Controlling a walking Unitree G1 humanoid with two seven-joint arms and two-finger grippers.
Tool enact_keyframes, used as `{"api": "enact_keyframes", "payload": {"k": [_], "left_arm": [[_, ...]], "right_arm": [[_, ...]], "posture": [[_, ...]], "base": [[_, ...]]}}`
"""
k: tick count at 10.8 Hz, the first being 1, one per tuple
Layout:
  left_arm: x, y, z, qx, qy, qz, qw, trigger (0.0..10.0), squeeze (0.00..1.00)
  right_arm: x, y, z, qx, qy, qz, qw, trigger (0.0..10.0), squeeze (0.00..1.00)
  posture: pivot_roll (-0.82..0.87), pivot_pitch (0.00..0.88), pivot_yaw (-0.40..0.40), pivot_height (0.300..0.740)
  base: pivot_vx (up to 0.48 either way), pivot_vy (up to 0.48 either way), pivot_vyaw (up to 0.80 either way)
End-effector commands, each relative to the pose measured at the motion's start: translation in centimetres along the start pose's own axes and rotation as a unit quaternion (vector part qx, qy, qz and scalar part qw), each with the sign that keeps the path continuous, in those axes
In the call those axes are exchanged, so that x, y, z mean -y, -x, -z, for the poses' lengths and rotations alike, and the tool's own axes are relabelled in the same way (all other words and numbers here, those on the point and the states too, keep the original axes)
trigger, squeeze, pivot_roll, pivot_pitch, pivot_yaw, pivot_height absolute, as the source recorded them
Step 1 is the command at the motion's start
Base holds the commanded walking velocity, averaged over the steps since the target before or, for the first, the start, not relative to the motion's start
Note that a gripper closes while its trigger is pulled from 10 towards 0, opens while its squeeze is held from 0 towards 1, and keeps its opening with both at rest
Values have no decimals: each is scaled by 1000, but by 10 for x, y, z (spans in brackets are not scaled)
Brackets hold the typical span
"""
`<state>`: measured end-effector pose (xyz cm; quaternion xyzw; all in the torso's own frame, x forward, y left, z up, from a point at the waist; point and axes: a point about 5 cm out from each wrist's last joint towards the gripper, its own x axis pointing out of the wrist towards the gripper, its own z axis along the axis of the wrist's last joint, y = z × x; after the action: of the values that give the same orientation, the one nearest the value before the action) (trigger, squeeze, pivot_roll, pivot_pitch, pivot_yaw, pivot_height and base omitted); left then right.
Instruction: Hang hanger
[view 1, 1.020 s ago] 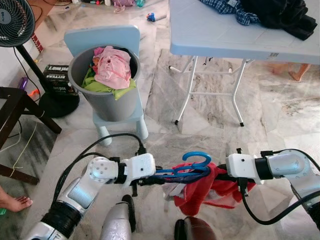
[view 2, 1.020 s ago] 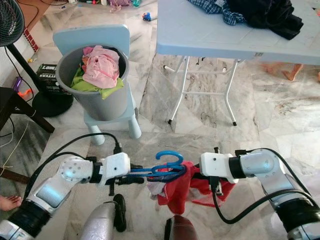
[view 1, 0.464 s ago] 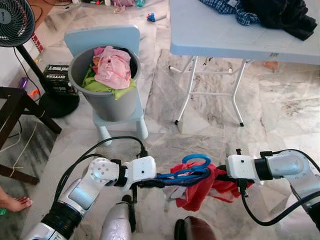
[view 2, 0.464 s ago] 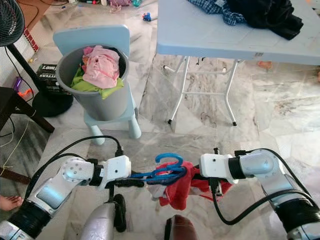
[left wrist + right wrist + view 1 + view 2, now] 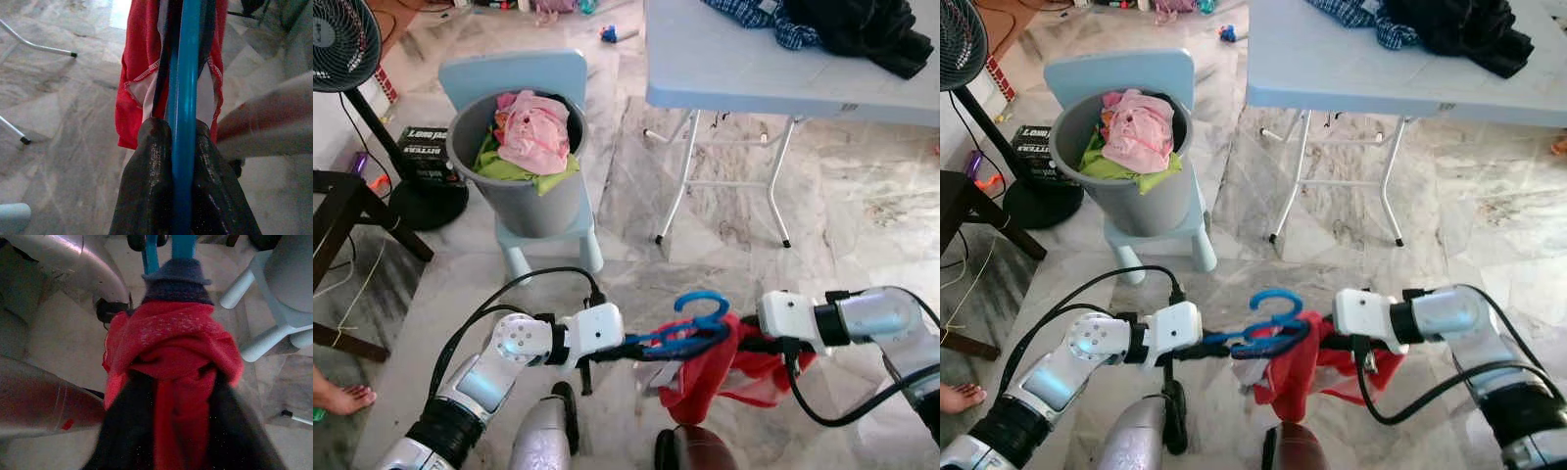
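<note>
Hanger (image 5: 690, 328), blue plastic, hangs in the air between the two arms, low over the marble floor (image 5: 862, 225), with a red garment (image 5: 710, 377) draped on it.

On its left end, the left gripper (image 5: 182, 147) has both black fingers pressed tight against the blue bar, so that end looks firmly pinched. Beyond those fingers the bar runs on into the red cloth. The hook curls upward just past the left gripper, about midway between the arms.

On the other end, the right gripper (image 5: 182, 377) is closed on a bunch of the red garment, with the blue bar showing just ahead of its fingers; I cannot tell whether it grips the bar itself or only cloth.

That is the weak spot, I judge. If the right side has only fabric, pulling the arms apart could slide the garment off the bar and drop it on the floor. Tilting could do the same.

No rail is near either gripper. Well ahead of them stand a grey bin (image 5: 524, 176) of laundry and a folding table (image 5: 773, 59).
</note>
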<state>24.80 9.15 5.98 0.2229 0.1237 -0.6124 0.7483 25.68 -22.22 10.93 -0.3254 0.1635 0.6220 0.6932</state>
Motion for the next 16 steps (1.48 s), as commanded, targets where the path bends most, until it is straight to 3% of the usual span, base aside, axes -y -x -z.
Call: {"api": "enact_keyframes", "payload": {"k": [1, 4, 6, 8, 10, 12, 14, 16], "left_arm": [[-3, -1, -2, 13, -5, -23, 1000, 0, 0], [-11, -3, -4, 44, -9, -82, 996, 0, 0], [-16, -4, -7, 54, -22, -112, 992, 0, 0], [-16, -5, -5, 55, -26, -115, 991, 0, 0], [-16, -4, -4, 54, -29, -117, 991, 0, 0], [-22, 0, -2, 48, -35, -142, 988, 0, 0], [-26, 1, 0, 52, -12, -169, 984, 0, 0], [-27, 1, 0, 53, -9, -177, 983, 0, 0]], "right_arm": [[2, 1, -1, 0, 6, 0, 1000, 10000, 1000], [11, 6, -3, -7, 16, 27, 999, 10000, 1000], [32, 14, -4, -16, 42, 113, 993, 10000, 1000], [39, 11, -7, -5, 50, 158, 986, 10000, 1000], [27, 6, -3, -4, 41, 114, 993, 10000, 1000], [43, 7, -3, -14, 62, 189, 980, 10000, 1000], [60, 10, -10, -1, 69, 291, 954, 10000, 1000], [65, 12, -10, 3, 69, 325, 943, 10000, 1000]], "posture": [[-38, 190, -42, 740], [-42, 188, -44, 740], [-45, 188, -44, 740], [-42, 193, -39, 740], [-35, 196, -32, 740], [-29, 197, -31, 740], [-26, 201, -26, 740], [-24, 203, -25, 740]], "base": [[0, 0, 0], [0, 0, 0], [0, 0, 0], [0, 0, 0], [0, 0, 0], [0, 0, 0], [0, 0, 0], [0, 0, 0]]}}
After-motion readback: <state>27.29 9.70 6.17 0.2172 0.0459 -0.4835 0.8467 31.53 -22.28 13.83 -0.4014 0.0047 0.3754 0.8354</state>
